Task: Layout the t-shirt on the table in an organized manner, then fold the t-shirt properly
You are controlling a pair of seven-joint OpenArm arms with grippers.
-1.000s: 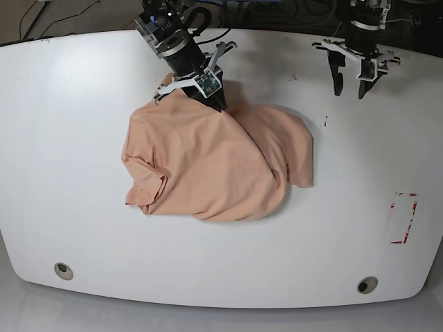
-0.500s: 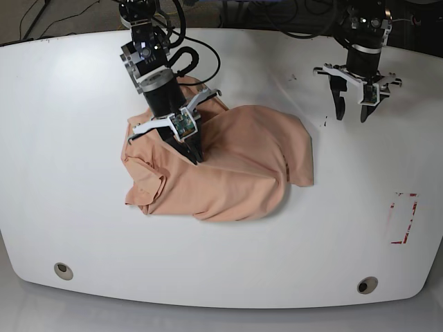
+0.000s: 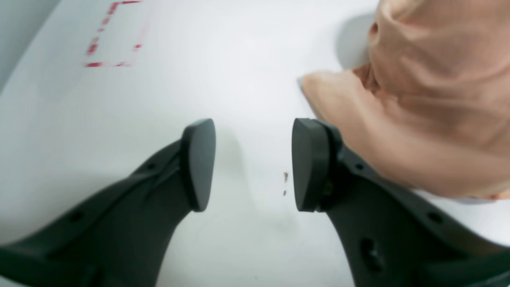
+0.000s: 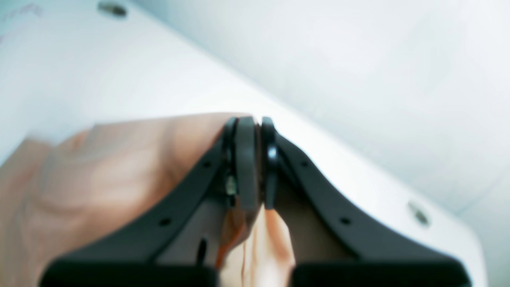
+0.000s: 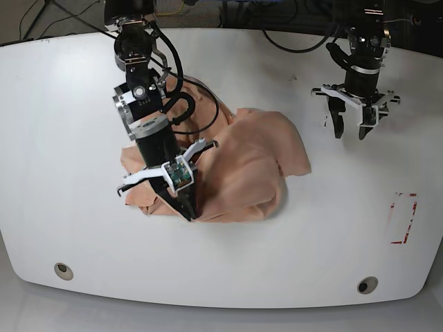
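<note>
peach t-shirt [image 5: 252,162], white table [image 5: 62,138], black pincers

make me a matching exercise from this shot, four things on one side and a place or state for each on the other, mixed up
Things:
1. left gripper
2. right gripper
3. t-shirt
4. red-marked rectangle

Place or state:
A. bunched in a heap mid-table
B. fingers shut on peach cloth
C. near the table edge, nothing on it
D. fingers apart, holding nothing

Pairs: 1-D, 2-B, 3-A, 4-C

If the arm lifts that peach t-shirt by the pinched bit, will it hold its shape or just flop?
Likely flop: the t-shirt lies bunched in soft folds and creases. Cloth hangs limp below the right gripper, shut on it. It probably slides easily on the glossy table, dragging rather than lifting flat.
</note>
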